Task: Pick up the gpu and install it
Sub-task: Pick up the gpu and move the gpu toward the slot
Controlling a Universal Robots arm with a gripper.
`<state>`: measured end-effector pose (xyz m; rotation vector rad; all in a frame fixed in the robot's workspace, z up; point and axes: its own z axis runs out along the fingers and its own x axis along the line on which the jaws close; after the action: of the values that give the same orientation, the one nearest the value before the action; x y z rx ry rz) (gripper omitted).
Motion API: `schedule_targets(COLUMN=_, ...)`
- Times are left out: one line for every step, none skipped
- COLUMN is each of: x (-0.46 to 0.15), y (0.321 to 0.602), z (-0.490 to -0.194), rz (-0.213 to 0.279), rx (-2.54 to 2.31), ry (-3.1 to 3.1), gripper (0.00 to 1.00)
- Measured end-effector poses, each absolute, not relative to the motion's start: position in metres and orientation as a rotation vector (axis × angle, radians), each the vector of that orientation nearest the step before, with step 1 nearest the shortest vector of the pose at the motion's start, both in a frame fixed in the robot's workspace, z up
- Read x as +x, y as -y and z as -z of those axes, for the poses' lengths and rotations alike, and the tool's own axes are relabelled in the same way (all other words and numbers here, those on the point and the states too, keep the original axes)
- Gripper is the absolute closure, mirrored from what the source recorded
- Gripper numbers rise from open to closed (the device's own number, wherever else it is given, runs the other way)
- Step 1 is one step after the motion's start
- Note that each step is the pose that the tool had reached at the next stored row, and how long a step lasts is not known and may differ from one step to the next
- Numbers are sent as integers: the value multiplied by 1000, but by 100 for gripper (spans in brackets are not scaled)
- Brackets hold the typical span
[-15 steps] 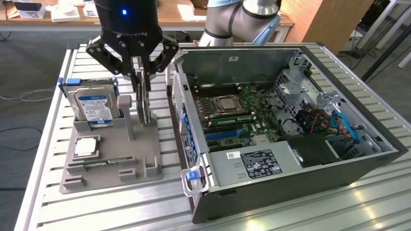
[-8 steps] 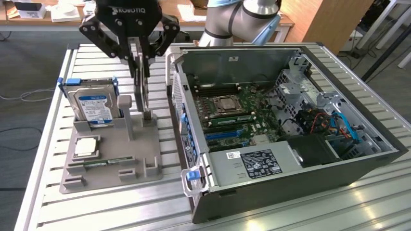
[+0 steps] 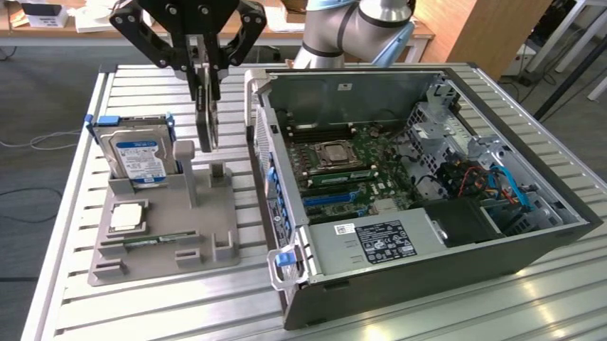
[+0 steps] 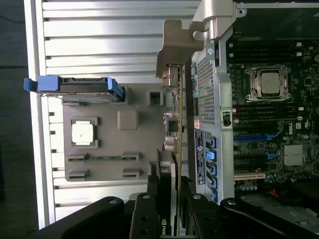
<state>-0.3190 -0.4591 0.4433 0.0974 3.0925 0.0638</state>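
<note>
on the exterior view's left you see the hard drive (image 3: pixel 138 153) standing in the grey holder (image 3: pixel 161 266), with the cpu (image 3: pixel 128 217) lying flat and the memory stick (image 3: pixel 147 241) standing on its long edge in the same holder. next along, your gripper (image 3: pixel 206 89) is partly closed, clamped on the top edge of the gpu (image 3: pixel 206 124). the gpu hangs upright between the hard drive and the open computer case (image 3: pixel 417 177). you cannot tell whether its lower edge touches the holder.
</note>
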Motion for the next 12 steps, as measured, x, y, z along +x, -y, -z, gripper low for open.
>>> schedule_targets(x=-319, y=459, z=-443, rz=-64, rx=97, ry=-3093, gripper=73)
schedule_targets(x=-319, y=459, z=-443, rz=-64, rx=97, ry=-3093, gripper=73)
schedule_targets(x=-319, y=459, z=-443, rz=-64, rx=97, ry=-3093, gripper=73)
schedule_targets(x=-319, y=459, z=-443, rz=-64, rx=97, ry=-3093, gripper=73)
schedule_targets(x=-318, y=459, z=-444, rz=-63, rx=97, ry=-3093, gripper=73)
schedule_targets(x=-318, y=459, z=-444, rz=-63, rx=97, ry=-3093, gripper=73)
schedule_targets(x=-317, y=459, z=-443, rz=-63, rx=97, ry=-3093, gripper=73)
schedule_targets(x=-315, y=459, z=-443, rz=-64, rx=97, ry=-3093, gripper=73)
schedule_targets(x=-313, y=459, z=-443, rz=-64, rx=97, ry=-3093, gripper=73)
schedule_targets(x=-311, y=459, z=-443, rz=-64, rx=97, ry=-3093, gripper=73)
schedule_targets(x=-309, y=459, z=-443, rz=-64, rx=97, ry=-3093, gripper=73)
schedule_targets(x=-306, y=459, z=-443, rz=-64, rx=97, ry=-3093, gripper=73)
